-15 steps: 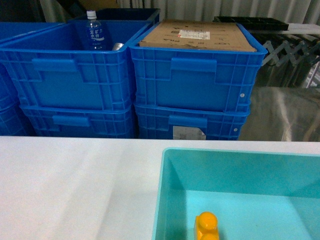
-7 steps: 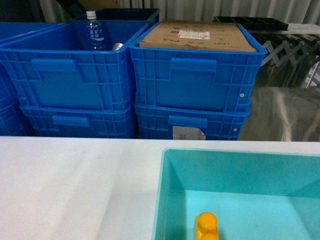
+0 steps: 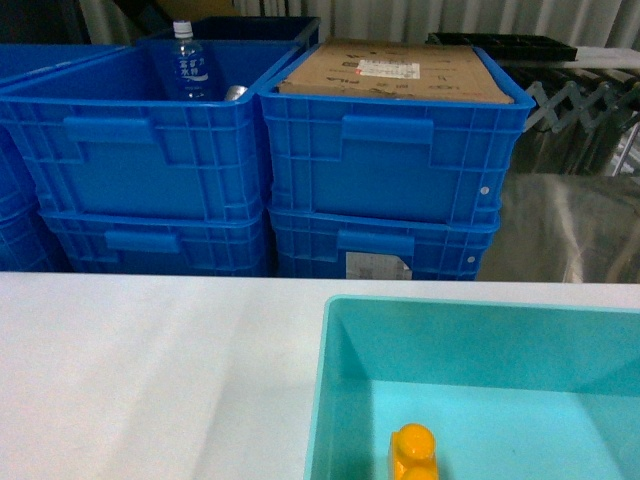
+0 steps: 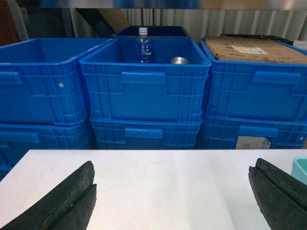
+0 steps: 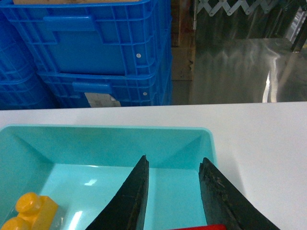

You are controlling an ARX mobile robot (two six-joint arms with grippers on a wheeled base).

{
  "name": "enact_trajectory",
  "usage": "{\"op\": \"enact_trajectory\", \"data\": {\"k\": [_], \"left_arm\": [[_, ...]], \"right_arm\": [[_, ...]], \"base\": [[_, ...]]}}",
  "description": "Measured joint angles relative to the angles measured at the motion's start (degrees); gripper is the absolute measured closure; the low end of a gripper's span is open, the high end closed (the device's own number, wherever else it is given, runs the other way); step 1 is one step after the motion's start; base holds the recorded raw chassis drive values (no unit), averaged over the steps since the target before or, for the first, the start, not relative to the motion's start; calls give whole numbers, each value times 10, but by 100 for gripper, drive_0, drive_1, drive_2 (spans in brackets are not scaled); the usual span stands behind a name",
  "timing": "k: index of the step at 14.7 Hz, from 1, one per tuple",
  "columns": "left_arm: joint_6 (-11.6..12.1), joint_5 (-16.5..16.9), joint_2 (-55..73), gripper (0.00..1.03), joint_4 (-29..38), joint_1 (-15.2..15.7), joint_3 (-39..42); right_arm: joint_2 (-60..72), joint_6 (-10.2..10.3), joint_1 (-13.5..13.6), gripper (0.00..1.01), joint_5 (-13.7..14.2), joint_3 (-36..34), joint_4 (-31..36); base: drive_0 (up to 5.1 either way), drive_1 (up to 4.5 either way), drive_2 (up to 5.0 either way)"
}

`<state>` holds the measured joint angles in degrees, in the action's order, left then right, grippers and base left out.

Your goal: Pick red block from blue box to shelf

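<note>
- Black rubbery fingers point(image 5: 132, 201) of the right gripper point(image 5: 175, 194) stand apart with a narrow gap, hanging over the inside of the large light turquoise plastic tub point(image 5: 115, 132); a sliver of the small bright red plastic block point(image 5: 201, 227) shows at the bottom edge of the right wrist view between the fingertips, and whether they touch it cannot be told.
- Fingers point(image 4: 62, 201) of the left gripper point(image 4: 172, 196) are spread wide over the bare white tabletop point(image 4: 168, 182), holding nothing.
- An orange-yellow studded block point(image 3: 414, 452) lies on the tub's floor near its left wall.
- The tub sits on the tabletop's right part, its rim just in from the far edge.
- Behind the table stand stacked dark blue ribbed crates point(image 3: 150, 160); one holds a clear plastic water bottle point(image 3: 188, 60) upright beside a round metal lid-like thing point(image 4: 179, 60), another carries a flat brown cardboard box point(image 3: 395, 72).
- To the right, a shiny stainless-steel surface point(image 5: 240, 72) reflects light, and pale corrugated wall panels point(image 3: 420, 18) close the back.
</note>
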<state>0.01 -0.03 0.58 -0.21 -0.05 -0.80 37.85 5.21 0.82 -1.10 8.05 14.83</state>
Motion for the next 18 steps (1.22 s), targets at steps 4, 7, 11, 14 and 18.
{"op": "enact_trajectory", "data": {"k": [4, 7, 11, 14, 18], "left_arm": [[0, 0, 0, 5, 0, 0, 0], [0, 0, 0, 5, 0, 0, 0], [0, 0, 0, 5, 0, 0, 0], [0, 0, 0, 5, 0, 0, 0], [0, 0, 0, 5, 0, 0, 0]], "right_arm": [[-25, -5, 33, 74, 25, -3, -29], [-42, -7, 23, 74, 16, -7, -36], [-65, -7, 18, 74, 12, -11, -59], [-57, -7, 18, 74, 13, -11, -54], [-57, -7, 18, 74, 16, -12, -53]], "base": [[0, 0, 0], [0, 0, 0], [0, 0, 0], [0, 0, 0], [0, 0, 0]]}}
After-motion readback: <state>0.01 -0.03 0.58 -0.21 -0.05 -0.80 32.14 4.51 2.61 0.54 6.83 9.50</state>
